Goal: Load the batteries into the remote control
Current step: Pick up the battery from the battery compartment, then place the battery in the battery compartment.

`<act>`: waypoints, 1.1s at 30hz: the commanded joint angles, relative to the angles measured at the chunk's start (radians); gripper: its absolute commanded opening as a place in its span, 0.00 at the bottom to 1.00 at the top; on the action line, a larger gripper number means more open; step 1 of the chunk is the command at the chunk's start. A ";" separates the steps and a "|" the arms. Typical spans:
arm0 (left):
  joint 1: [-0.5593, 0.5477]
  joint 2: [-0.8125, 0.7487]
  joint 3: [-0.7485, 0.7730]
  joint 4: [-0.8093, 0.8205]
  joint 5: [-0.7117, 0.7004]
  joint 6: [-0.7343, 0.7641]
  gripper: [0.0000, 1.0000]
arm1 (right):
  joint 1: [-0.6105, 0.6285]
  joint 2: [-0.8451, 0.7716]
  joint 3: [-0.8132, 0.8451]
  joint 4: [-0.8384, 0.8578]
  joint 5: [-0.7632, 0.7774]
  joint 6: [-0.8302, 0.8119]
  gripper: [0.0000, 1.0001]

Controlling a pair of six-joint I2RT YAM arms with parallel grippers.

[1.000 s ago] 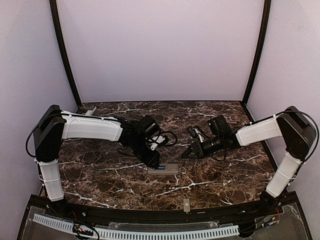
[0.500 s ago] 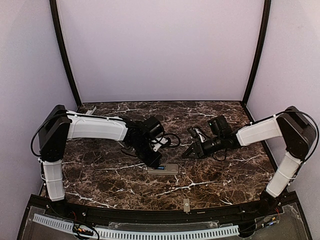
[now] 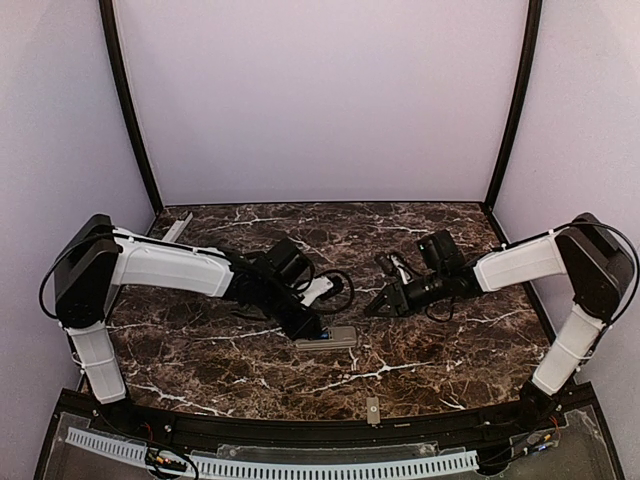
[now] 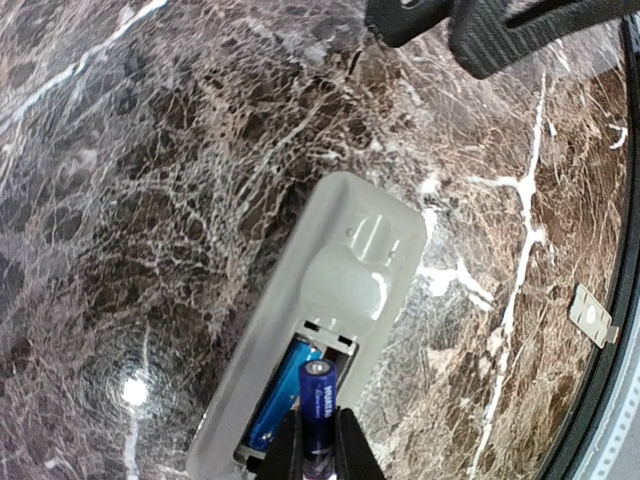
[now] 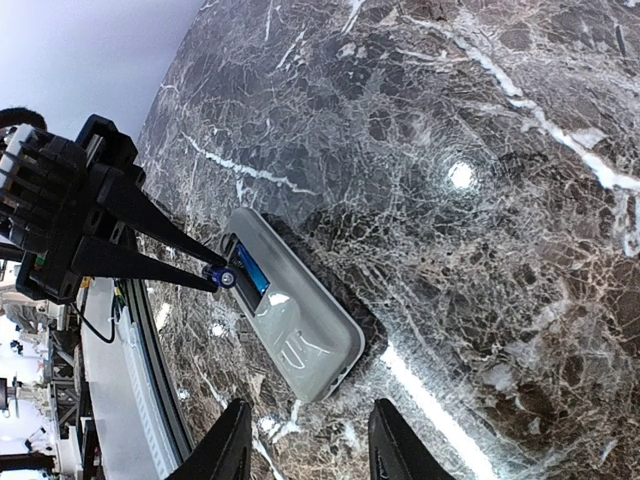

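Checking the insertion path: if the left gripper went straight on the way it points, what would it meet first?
Probably the remote control, at its open bay beside the seated battery; the held battery in the left gripper would touch first. Depth is unclear.

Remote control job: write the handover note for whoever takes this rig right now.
Left tool: shut on the second battery, held at the near end of the open bay.
Right tool: open, empty, hovering off the other end of the remote.
Remote control: lies back up on the table, with the bay uncovered.
Done: the first battery lies in the bay.
Left: seat the second battery in the free slot beside it, then release.
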 commanded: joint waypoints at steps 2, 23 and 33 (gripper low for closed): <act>-0.003 -0.067 -0.078 0.174 0.053 0.151 0.01 | -0.007 -0.026 -0.011 -0.001 -0.020 -0.021 0.39; 0.015 -0.097 -0.193 0.302 0.060 0.344 0.02 | -0.007 -0.014 0.001 -0.006 -0.032 -0.022 0.38; 0.027 -0.096 -0.200 0.309 0.084 0.365 0.03 | -0.007 -0.010 0.001 -0.007 -0.034 -0.024 0.37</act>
